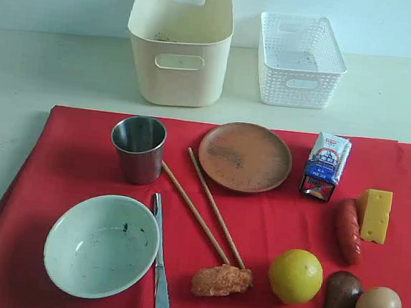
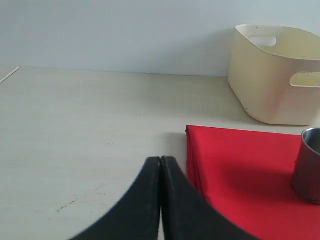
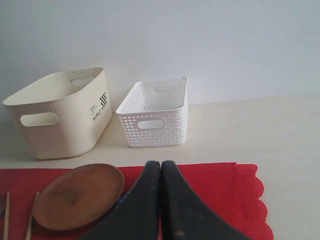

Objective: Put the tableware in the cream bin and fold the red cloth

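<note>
The red cloth (image 1: 279,221) lies spread on the table (image 1: 23,69), its near edge and corners cut off by the exterior view. The cream bin (image 1: 176,70) stands just behind it. On the cloth, the metal knife (image 1: 158,267) and dark wooden spoon (image 1: 338,294) run out of view. The left gripper (image 2: 160,161) and right gripper (image 3: 160,164) are clenched, fingers pressed together, grasping nothing.

Free room: bare counter (image 1: 24,61) is seen left of the red cloth (image 1: 81,148); a bare strip is left between cloth and cream bin (image 1: 175,81); a narrow gap is kept between bin and white basket (image 1: 297,94). Obstacles: steel cup (image 1: 138,147), plate (image 1: 244,156), chopsticks (image 1: 203,209), bowl (image 1: 100,244) and knife (image 1: 159,259) are set close together on the cloth.
</note>
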Controlling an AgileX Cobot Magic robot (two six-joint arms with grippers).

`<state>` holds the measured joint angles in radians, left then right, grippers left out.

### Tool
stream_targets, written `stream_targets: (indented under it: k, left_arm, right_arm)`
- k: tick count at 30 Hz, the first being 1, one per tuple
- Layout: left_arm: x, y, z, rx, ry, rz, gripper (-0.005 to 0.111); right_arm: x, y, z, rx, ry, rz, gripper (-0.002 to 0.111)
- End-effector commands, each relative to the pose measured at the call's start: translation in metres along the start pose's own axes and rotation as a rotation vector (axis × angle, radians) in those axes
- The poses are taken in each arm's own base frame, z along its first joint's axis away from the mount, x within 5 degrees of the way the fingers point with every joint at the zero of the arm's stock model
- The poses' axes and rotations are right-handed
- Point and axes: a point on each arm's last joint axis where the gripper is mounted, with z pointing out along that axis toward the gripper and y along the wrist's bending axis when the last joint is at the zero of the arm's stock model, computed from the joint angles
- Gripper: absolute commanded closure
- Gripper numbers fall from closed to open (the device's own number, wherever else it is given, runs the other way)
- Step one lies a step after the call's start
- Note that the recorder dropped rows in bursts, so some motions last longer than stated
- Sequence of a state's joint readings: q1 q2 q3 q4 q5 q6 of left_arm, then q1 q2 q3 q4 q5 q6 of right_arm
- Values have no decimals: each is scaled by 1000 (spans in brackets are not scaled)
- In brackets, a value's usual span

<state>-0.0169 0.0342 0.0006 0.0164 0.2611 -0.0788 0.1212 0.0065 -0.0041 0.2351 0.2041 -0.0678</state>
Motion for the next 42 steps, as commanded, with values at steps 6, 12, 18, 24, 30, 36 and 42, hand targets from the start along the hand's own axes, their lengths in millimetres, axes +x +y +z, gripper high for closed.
stream_targets:
  k: [6,12,18,24,30,36,42]
  left_arm:
    - [-1,0,0,7,-1,0,106]
    - [-1,0,0,7,-1,0,106]
    - [-1,0,0,7,-1,0,106]
    - [-1,0,0,7,-1,0,106]
    - [-1,0,0,7,-1,0,106]
    - [-1,0,0,7,-1,0,106]
    - [-1,0,0,7,-1,0,106]
  right_arm:
    - [0,0,0,-1,-10,-13,108]
    - [0,0,0,-1,-10,-13,108]
    - [0,0,0,-1,-10,-13,108]
    - [0,0,0,-1,-10,-13,108]
    - [0,0,0,-1,-10,-13,108]
    - [0,0,0,-1,-10,-13,108]
    - [-1,0,0,0,-26,-3,108]
